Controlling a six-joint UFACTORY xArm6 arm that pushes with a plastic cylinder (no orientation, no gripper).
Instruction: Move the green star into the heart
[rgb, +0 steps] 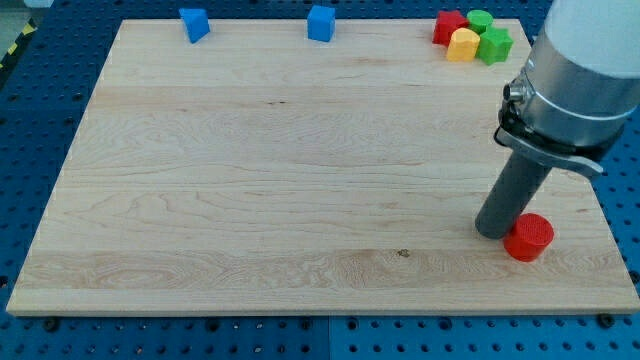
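Resting its tip (493, 232) beside the red cylinder (528, 237), no jaws fitted, the arm has already approached; the green star (495, 45) touches the yellow heart (463, 45) at the surface's (300, 180) top right.

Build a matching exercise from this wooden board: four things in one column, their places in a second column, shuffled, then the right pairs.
Things:
1. red cylinder block
2. blue cube block
3. blue wedge-like block
4. yellow heart block

Places:
A. top edge, left of the middle
B. top right cluster, between red and green blocks
C. top edge, near the middle
D. lower right, touching my tip

Pairs: 1-D, 2-C, 3-A, 4-B
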